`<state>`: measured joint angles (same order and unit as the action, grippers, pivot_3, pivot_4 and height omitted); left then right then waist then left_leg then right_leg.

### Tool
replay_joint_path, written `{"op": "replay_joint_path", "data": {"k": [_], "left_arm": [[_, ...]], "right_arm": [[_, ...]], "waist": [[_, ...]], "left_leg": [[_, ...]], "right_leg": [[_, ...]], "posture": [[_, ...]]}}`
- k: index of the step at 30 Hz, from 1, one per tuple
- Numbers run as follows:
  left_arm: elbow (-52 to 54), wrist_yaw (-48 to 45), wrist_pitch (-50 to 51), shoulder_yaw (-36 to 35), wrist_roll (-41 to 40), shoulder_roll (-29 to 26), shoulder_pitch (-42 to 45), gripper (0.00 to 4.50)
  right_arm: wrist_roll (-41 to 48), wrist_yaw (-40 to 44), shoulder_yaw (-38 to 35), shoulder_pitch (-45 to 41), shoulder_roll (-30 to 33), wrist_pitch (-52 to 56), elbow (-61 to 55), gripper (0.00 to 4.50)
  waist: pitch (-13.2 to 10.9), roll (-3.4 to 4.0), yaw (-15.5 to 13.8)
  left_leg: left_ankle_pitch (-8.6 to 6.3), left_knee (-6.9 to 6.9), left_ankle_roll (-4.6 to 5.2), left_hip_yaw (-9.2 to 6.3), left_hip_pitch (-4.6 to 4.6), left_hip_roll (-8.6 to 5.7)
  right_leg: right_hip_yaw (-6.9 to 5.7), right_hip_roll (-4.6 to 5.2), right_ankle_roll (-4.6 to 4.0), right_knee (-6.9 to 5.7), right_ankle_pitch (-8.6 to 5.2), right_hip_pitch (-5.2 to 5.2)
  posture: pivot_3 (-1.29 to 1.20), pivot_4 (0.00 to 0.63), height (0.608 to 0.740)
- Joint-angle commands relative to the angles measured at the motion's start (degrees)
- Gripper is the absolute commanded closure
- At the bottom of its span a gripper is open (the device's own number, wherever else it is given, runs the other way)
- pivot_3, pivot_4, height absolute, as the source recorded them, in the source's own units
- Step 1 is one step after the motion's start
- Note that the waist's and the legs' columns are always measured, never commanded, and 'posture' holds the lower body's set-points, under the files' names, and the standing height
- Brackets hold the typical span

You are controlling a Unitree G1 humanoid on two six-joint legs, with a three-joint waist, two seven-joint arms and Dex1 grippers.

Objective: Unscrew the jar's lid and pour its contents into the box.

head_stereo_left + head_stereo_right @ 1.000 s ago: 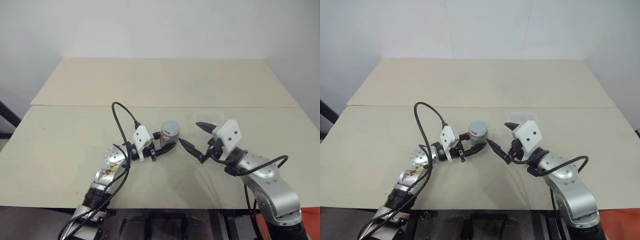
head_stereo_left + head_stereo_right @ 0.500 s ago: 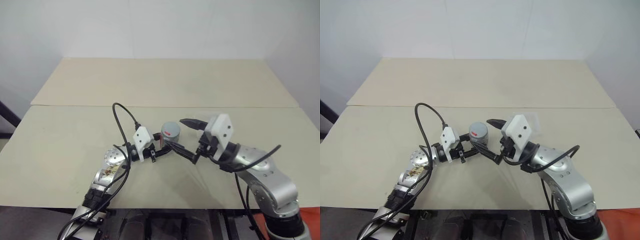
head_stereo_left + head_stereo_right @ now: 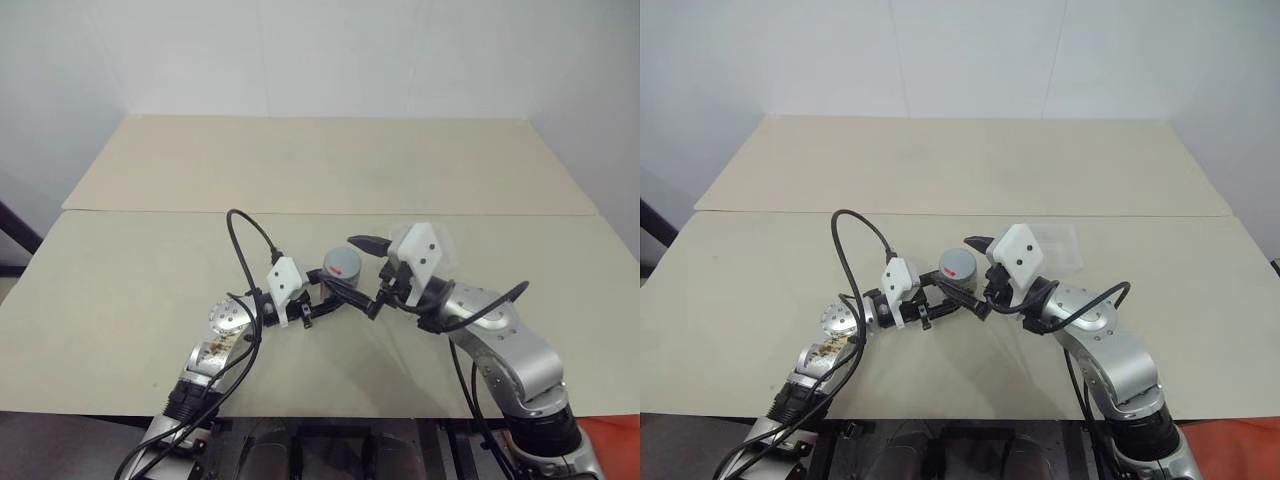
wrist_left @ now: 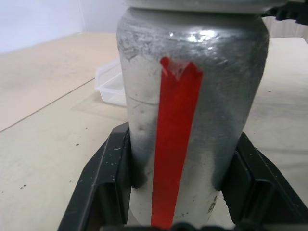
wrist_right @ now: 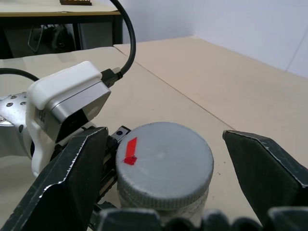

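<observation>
The jar [image 4: 192, 120] stands upright on the table, silvery with a red strip down its side. My left gripper [image 3: 336, 287] is shut on its body, one black finger [image 4: 106, 183] on each side. The grey lid [image 5: 163, 161] sits on the jar's top and carries a small red mark. My right gripper [image 5: 164, 137] is open, its two fingers [image 5: 72, 183] flanking the lid at lid height without touching it. The contents are hidden inside the jar. The transparent box [image 3: 1065, 245] lies on the table just behind my right wrist.
The left wrist's white camera housing [image 5: 67, 103] and its black cable [image 3: 245, 235] sit close beside the jar. The tan table [image 3: 330, 160] has a seam across its middle and stretches far back.
My right gripper has swung left toward the jar, and its open fingers now stand either side of the lid. The left gripper and the jar have stayed put.
</observation>
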<state>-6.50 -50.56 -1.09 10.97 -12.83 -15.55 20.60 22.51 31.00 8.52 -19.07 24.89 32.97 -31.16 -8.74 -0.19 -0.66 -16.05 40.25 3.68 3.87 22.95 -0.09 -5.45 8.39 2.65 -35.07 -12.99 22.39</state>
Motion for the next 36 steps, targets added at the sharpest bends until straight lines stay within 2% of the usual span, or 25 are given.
{"op": "replay_joint_path", "data": {"k": [1, 4, 7, 8, 17, 22, 29, 33, 36], "left_arm": [[2.77, 0.25, -1.09, 0.08, 0.01, 0.14, 0.19, 2.38], [2.51, 0.27, -1.16, 0.09, 0.01, 0.23, 0.35, 2.38], [2.22, 0.35, -1.37, 0.1, 0.03, 0.34, 0.5, 2.38], [2.14, 0.38, -1.43, 0.1, 0.04, 0.37, 0.55, 2.38], [1.68, 0.45, -2.39, 0.06, 0.48, 0.4, 0.64, 2.38], [1.6, -0.1, -2.36, 0.03, 0.3, 0.28, 0.55, 2.38], [1.5, 0.29, -2.66, 0.11, 0.3, 0.85, 0.86, 2.38], [1.85, 0.73, -2.59, -0.23, 0.32, 0.84, 0.65, 2.38], [2.21, 1.31, -2.32, -0.79, 0.3, 0.57, 0.48, 2.38]], "right_arm": [[-0.07, -0.19, -0.85, -0.79, -0.44, -1.07, -1.17, 0.04], [-0.13, -0.04, -0.81, -0.67, -0.39, -1.14, -0.95, 0.66], [-0.75, 0.2, -0.13, -0.21, -0.18, -1.48, -0.85, 1.65], [-1.1, 0.06, 0.07, -0.16, -0.21, -1.62, -0.81, 1.74], [-1.82, 0.02, 0.03, -0.89, -0.75, -1.25, -0.94, 1.74], [4.93, -0.35, -3.97, -2.93, -2.47, 3.27, -3.05, 1.74], [21.93, -6.15, -14.09, -5.68, -7.73, 12.07, -2.29, 1.74], [21.5, -9.15, -17.03, -3.79, -5.04, 12.25, -4.17, 1.74], [16.21, -11.18, -18.37, 1.15, 1.87, 12.93, -6.41, 1.74]], "waist": [[0.0, 0.0, 0.02], [0.0, 0.0, 0.01], [0.0, 0.0, 0.01], [0.0, 0.0, 0.02], [0.0, 0.0, 0.02], [0.0, 0.0, 0.01], [0.0, 0.0, -0.01], [0.0, 0.0, -0.04], [0.0, 0.0, -0.24]], "left_leg": [[0.0, 0.0, 0.0, 0.0, 0.0, 0.0], [0.0, 0.0, 0.0, 0.0, 0.0, 0.0], [0.0, 0.0, 0.0, 0.0, 0.0, 0.0], [0.0, 0.0, 0.0, 0.0, 0.0, 0.0], [0.0, 0.0, 0.0, 0.0, 0.0, 0.0], [0.0, 0.0, 0.0, 0.0, 0.0, 0.01], [0.0, -0.01, 0.0, -0.01, 0.0, 0.02], [0.0, -0.02, 0.01, -0.01, 0.01, 0.0], [-0.01, -0.02, 0.01, -0.01, 0.04, 0.0]], "right_leg": [[0.0, 0.0, 0.0, 0.0, 0.0, 0.0], [0.0, 0.0, 0.0, 0.0, 0.0, 0.0], [0.0, 0.0, 0.0, 0.0, 0.0, 0.0], [0.0, 0.0, 0.0, 0.0, 0.0, 0.0], [0.0, 0.0, 0.0, 0.0, 0.0, 0.0], [0.0, 0.0, 0.0, 0.0, 0.0, 0.0], [0.0, 0.0, -0.01, 0.0, 0.0, 0.0], [0.0, 0.0, -0.01, -0.01, 0.0, 0.01], [-0.01, 0.0, 0.0, 0.01, 0.0, 0.01]], "posture": [[0.0, 0.15, 0.74], [0.0, 0.15, 0.74], [0.0, 0.15, 0.74], [0.0, 0.15, 0.74], [0.0, 0.15, 0.74], [0.0, 0.15, 0.74], [0.0, 0.15, 0.74], [0.0, 0.15, 0.74], [0.0, 0.15, 0.74]]}}
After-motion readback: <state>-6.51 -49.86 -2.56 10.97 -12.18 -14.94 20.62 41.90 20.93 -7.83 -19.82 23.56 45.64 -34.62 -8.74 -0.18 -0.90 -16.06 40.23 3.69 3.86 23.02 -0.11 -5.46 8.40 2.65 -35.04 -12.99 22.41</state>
